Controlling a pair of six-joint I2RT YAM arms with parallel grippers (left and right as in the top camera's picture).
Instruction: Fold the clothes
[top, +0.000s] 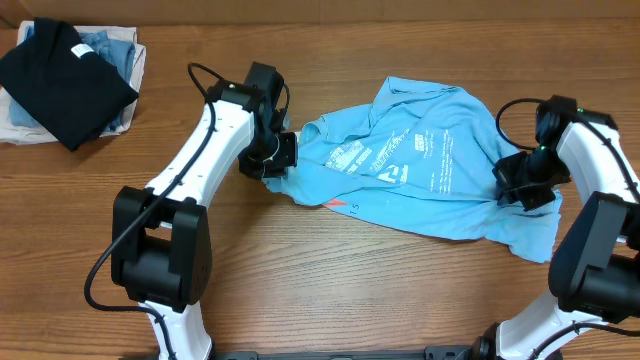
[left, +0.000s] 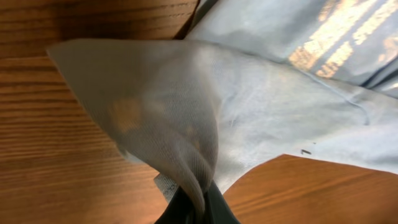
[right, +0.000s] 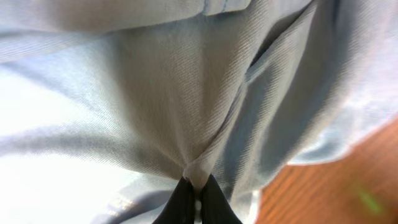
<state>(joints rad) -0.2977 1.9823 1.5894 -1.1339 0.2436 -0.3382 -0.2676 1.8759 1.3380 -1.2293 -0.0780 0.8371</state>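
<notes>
Your shirt (top: 430, 150) runs 9 to 3 o'clock; left jaws clamp its 9 end, right jaws the 3 end

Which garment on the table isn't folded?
The light blue t-shirt, crumpled mid-table; the black shirt and blue and white garments beneath it are folded.

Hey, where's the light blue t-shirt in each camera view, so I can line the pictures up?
Overhead: the t-shirt lies crumpled right of centre, between the left tool and right tool.
Left wrist: the t-shirt fills centre and right, a fold pinched at the bottom.
Right wrist: the t-shirt covers nearly the whole frame, pinched at bottom centre.
Shared landmark: the wooden table, showing in all three.
</notes>
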